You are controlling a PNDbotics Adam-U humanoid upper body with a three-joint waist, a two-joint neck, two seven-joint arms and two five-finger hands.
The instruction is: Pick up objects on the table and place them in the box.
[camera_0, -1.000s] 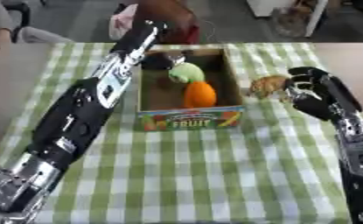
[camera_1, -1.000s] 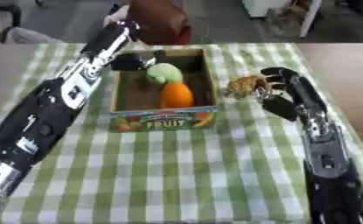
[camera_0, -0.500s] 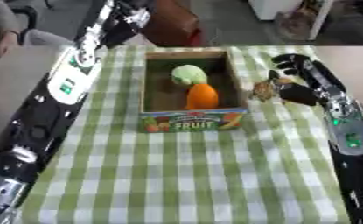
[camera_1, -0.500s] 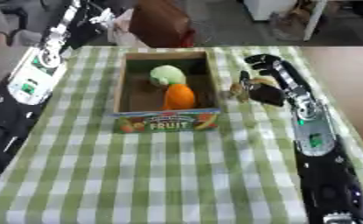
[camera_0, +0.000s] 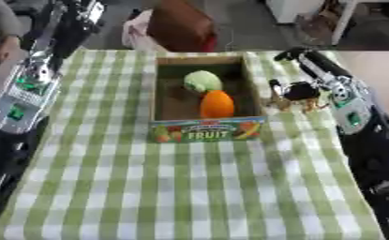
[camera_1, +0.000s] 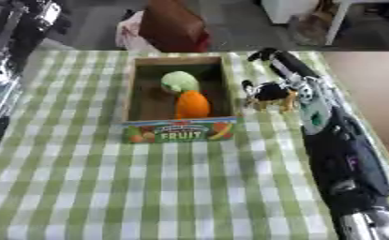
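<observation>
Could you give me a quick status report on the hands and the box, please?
Right hand shut on a small toy, beside the box. Left hand at the left edge of view. Green and orange items already boxed. Nothing blocking.

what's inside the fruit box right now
The cardboard fruit box holds a pale green round fruit and an orange fruit. Whatever lies under them is covered.

Head stereo pair, my viewpoint: both eyes look forward and moderately down from above the near table edge, facing away from me. Shared field: green checked table [camera_0: 189, 187], fruit box [camera_0: 204, 101] mid-frame, arms along both sides. Right eye sits slightly rightward, so the box [camera_1: 179, 96] shifts left.
</observation>
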